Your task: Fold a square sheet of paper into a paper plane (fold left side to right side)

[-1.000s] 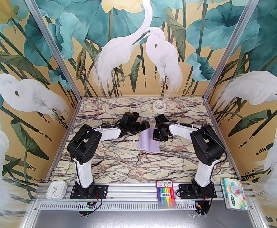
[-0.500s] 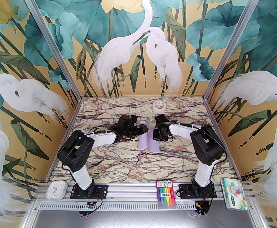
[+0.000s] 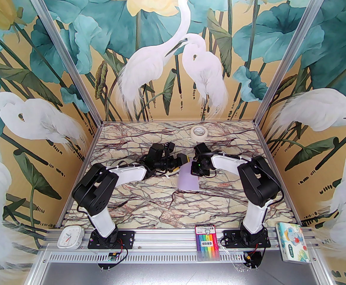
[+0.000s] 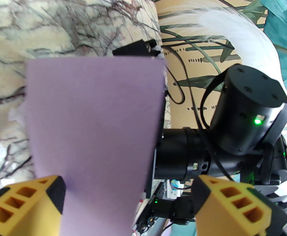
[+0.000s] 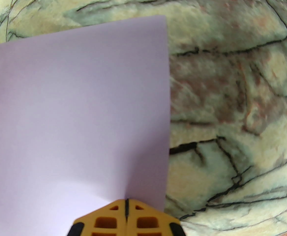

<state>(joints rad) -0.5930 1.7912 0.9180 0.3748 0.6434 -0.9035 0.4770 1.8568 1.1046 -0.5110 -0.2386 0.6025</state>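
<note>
The square sheet of paper [image 3: 187,179] is pale lavender and lies mid-table between the two arms, its left part lifted and bent over toward the right. My left gripper [image 3: 181,162] hovers at the sheet's far left edge. In the left wrist view the sheet [image 4: 94,122] rises between the yellow fingertips [image 4: 25,205], which stand wide apart, and my left gripper [image 4: 131,203] is open. My right gripper [image 5: 126,214] is shut, its joined tips resting on the sheet [image 5: 72,107] near its right edge. I cannot tell whether it pinches the paper.
A white tape roll [image 3: 198,132] sits at the back of the marble table [image 3: 149,203]. On the front rail are a small white clock [image 3: 69,237], a marker pack [image 3: 207,242] and a colourful tissue pack [image 3: 293,241]. The right arm's wrist [image 4: 246,112] is close to my left gripper.
The left gripper has swung right over the sheet, carrying its left part up and over toward the right. The sheet now looks narrower. The right arm has not moved.
</note>
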